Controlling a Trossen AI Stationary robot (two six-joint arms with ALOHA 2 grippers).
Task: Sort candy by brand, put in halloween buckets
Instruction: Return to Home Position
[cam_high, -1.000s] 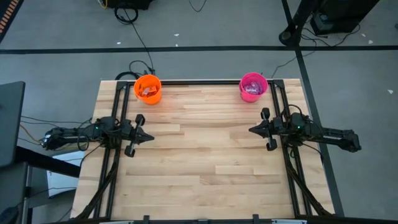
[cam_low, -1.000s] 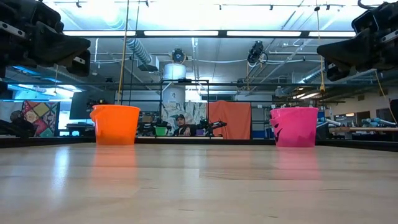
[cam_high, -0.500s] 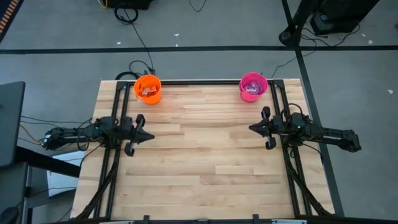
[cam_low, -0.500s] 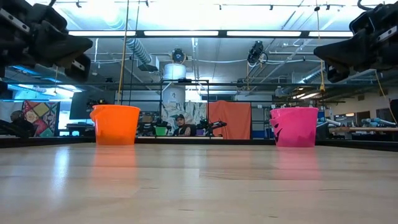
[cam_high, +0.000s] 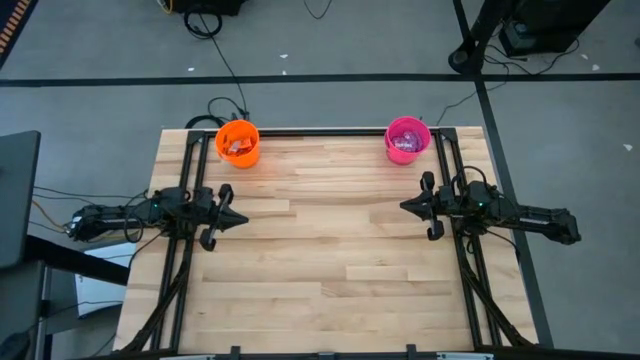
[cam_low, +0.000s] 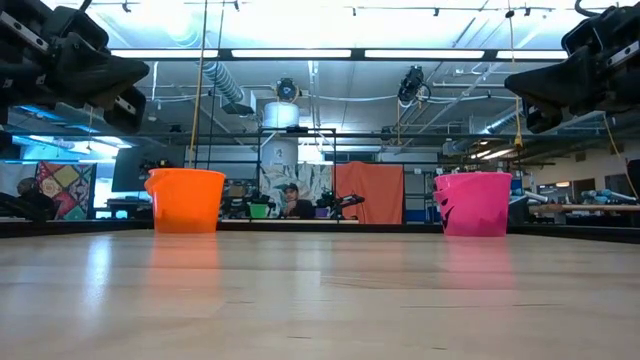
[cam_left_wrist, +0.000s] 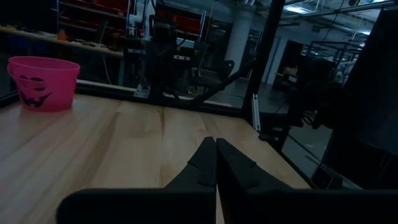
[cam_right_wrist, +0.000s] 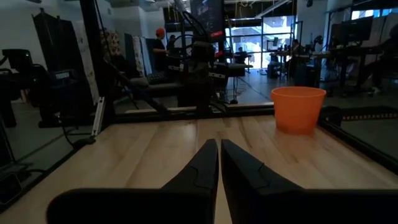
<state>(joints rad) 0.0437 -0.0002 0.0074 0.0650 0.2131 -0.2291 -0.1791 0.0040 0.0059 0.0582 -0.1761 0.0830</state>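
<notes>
Presently the sorting appears complete: the candy (cam_high: 237, 144) lies inside the orange bucket (cam_high: 240, 160) and the pink bucket (cam_high: 402, 156) at the far edge of the table (cam_high: 330, 250). The left gripper (cam_high: 243, 220) and right gripper (cam_high: 403, 208) hover at opposite sides, each empty with fingers pressed together. The step in hand is judged to be parking; the next move needs only settling both arms at rest.

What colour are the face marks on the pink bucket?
Dark, near black, on the pink bucket; the left wrist view shows them best.
</notes>
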